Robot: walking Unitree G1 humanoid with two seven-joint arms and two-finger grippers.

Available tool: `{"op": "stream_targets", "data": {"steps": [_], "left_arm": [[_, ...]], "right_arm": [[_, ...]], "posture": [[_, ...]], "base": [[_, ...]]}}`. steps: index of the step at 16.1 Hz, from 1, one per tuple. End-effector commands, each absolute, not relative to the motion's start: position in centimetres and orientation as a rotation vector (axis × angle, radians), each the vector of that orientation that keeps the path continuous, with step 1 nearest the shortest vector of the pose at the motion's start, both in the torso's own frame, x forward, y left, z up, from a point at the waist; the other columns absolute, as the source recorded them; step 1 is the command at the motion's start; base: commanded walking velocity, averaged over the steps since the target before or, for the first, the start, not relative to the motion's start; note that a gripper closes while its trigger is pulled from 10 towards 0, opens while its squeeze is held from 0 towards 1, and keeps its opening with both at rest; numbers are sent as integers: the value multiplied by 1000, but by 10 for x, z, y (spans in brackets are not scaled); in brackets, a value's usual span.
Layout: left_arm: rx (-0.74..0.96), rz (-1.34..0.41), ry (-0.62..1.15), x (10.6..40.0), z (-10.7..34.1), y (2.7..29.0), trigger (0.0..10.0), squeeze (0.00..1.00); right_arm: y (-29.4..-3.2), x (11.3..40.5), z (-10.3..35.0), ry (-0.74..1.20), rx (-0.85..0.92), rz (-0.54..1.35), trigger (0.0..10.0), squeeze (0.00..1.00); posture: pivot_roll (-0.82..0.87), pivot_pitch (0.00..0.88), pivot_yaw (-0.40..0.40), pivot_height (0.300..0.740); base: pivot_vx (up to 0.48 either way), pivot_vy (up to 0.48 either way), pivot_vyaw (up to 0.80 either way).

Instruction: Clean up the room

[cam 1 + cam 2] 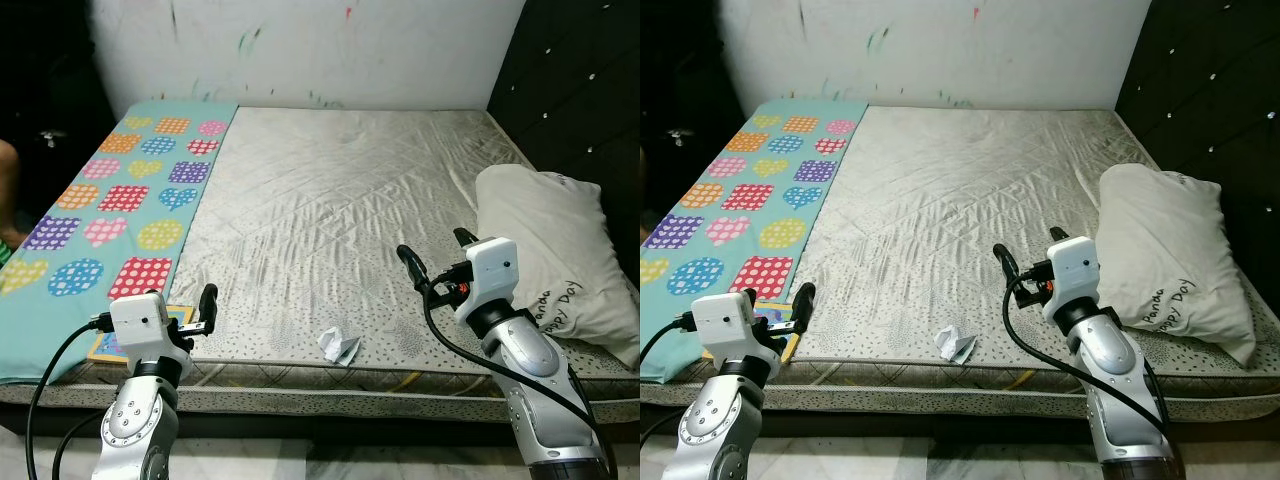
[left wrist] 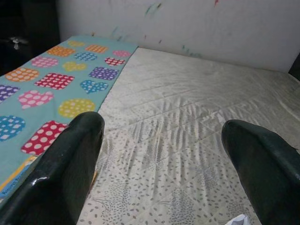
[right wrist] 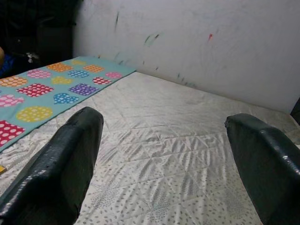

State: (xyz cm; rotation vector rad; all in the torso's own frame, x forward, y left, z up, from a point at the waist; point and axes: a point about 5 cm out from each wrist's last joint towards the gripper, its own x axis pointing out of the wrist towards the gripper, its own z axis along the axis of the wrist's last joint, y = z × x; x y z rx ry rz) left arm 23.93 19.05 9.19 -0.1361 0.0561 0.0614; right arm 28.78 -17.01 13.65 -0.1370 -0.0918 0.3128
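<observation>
Bare quilted grey mattress (image 1: 340,200) fills the scene, with a scribbled white wall (image 1: 330,50) behind and a dark tufted headboard (image 1: 580,90) at 3 o'clock. Nearest, both silver arms are raised over the front edge. Left gripper (image 1: 206,312) at 7 o'clock, fingers spread apart, nothing between them; in its wrist view the two black fingertips (image 2: 70,164) sit wide apart over the mattress. Right gripper (image 1: 432,254) at 4 o'clock, also spread wide and empty, its fingertips (image 3: 61,164) well apart in its wrist view. Black cables loop off both wrists.

Crumpled white paper scrap (image 1: 338,345) lies at 6 o'clock on the mattress near the front edge, between the two grippers and touching neither. Small flat booklet or card (image 1: 110,345) with blue and yellow print at 7 o'clock is mostly hidden behind the left wrist; its text is too small to read.

Teal sheet (image 1: 110,220) printed with dotted hearts, squares and circles runs along the 9 o'clock side, front edge to wall, cut off at the left. White pillow (image 1: 550,255) at 3 o'clock rests against the headboard; its writing reads "Panda" and "Happy Day". Person's limb (image 1: 8,190) at the far left edge, cut off, hard to make out. Dark area beyond it is unreadable.
</observation>
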Motion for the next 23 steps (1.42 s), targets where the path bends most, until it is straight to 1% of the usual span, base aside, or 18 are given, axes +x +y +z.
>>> {"op": "stream_targets", "data": {"steps": [1,2,6,8,16,22,23], "left_arm": [[-133,42,43,243,95,189,10000,0],[-134,40,39,243,96,189,10000,0],[-145,13,30,243,97,185,10000,0],[-147,13,31,244,97,185,10000,0],[-150,8,30,243,97,184,10000,0],[-149,6,30,242,97,183,10000,0],[-148,10,35,242,96,183,10000,0]], "right_arm": [[-171,290,139,-101,-140,301,10000,0],[-171,290,139,-101,-140,301,10000,0],[-171,291,139,-91,-132,298,10000,0],[-172,291,139,-92,-131,294,10000,0],[-171,291,138,-94,-136,302,10000,0],[-171,292,139,-97,-140,307,10000,0],[-171,292,139,-96,-140,306,10000,0]], "posture": [[-190,13,-9,740],[-190,13,-9,740],[-192,14,-10,740],[-194,14,-9,740],[-190,13,-11,740],[-188,6,-13,740],[-188,6,-13,740]], "base": [[0,0,0],[0,0,0],[293,0,0],[298,0,-672],[240,0,0],[328,0,0],[0,0,0]]}}
